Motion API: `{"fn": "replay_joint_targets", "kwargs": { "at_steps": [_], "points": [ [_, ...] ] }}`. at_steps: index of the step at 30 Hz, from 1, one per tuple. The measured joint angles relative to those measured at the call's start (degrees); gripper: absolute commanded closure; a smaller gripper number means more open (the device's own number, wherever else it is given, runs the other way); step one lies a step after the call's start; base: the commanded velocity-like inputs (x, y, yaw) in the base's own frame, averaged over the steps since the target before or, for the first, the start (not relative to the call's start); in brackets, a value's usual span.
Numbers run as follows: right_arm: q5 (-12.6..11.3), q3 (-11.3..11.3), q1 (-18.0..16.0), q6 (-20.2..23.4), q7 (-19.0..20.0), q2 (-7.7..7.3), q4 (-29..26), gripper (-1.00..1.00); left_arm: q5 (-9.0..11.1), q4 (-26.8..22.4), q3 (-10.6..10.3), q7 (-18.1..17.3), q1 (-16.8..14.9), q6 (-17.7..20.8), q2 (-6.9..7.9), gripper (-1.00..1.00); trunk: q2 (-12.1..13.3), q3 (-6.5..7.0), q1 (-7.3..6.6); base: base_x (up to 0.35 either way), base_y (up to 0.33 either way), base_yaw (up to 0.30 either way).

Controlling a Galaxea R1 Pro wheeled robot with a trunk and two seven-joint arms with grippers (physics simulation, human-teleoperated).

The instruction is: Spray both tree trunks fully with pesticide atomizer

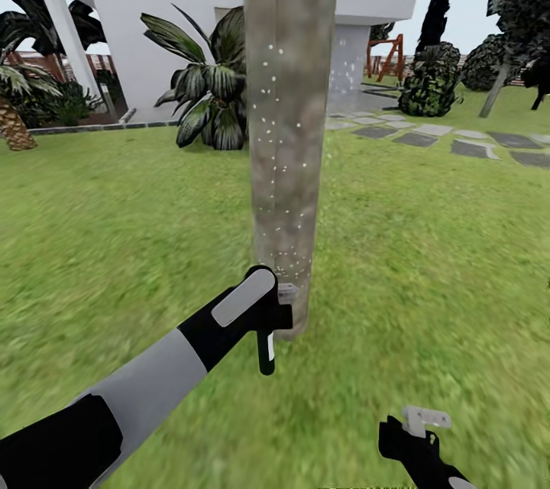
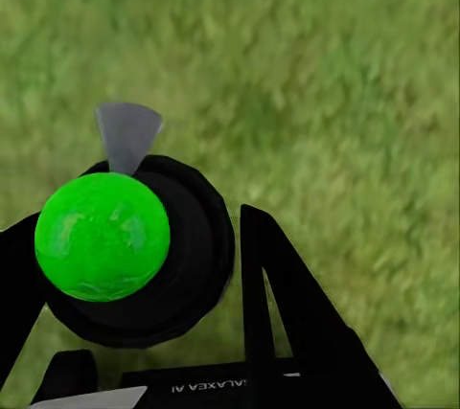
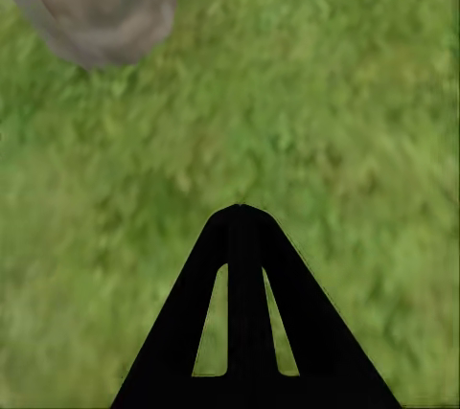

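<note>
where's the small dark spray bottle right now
In the head view the slim dark pesticide atomizer hangs from the left gripper just above the grass, close beside the base of the thick grey-brown tree trunk.

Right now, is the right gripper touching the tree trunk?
Apart. In the head view the right gripper sits low at the right with open grass between it and the trunk; the right wrist view also shows grass between its fingers and the trunk.

Garden: lawn, house, trunk
</note>
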Motion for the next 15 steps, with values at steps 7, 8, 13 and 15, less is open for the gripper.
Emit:
{"fn": "replay_joint_targets", "kwargs": {
  "at_steps": [7,8,13,15],
  "points": [
    [0.0,0.1,0.0,0.0,0.0,0.00,0.0,1.00,0.0,0.0,0.0,0.0,0.0,0.0,0.00,1.00,0.0,0.00,-0.01,0.066,0.334,-0.247],
    [0.0,0.2,0.0,0.0,0.0,0.00,0.0,1.00,0.0,0.0,0.0,0.0,0.0,0.0,0.00,1.00,0.0,0.00,-0.01,0.076,0.334,-0.247],
    [0.0,0.2,0.0,0.0,0.0,0.08,0.0,1.00,0.0,0.0,0.0,0.0,0.0,0.0,0.00,1.00,0.0,0.00,-0.01,0.076,0.334,-0.247],
    [0.0,0.2,0.0,0.0,0.0,0.08,0.0,1.00,0.0,0.0,0.0,0.0,0.0,0.0,0.00,1.00,0.0,0.00,0.00,0.036,0.334,-0.247]
  ]
}}
